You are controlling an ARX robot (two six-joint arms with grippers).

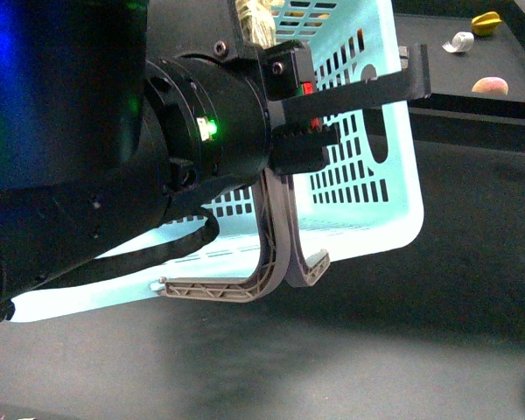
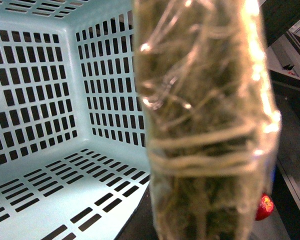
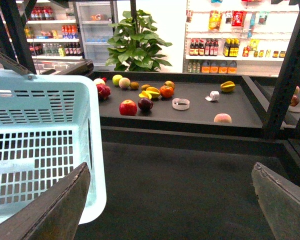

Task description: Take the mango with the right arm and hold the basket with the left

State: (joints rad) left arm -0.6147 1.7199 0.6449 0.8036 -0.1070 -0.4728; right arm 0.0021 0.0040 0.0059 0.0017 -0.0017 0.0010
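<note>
Viewing from the body cam: L arm fills the near left side, glossy black, green light lit, wrist turned toward the basket, which it partly covers. L hand: two curved grey ribbed fingers hang under the wrist, upper parts pressed together, tips flaring apart in front of the basket wall. I can't tell whether they clamp anything.

L wrist cam: taped handle, blurred, sits right up against the lens, w/ the slotted basket interior behind it.

R wrist cam: R hand is aimed toward the far table w/ its two fingers spread wide, holding nothing. The basket rim is close beside one finger.

The mango lies on that table among other fruit, just beside the orange, near a dark red fruit and a red apple, well apart from R hand. The star fruit lies further along the table, apart from the mango.
</note>
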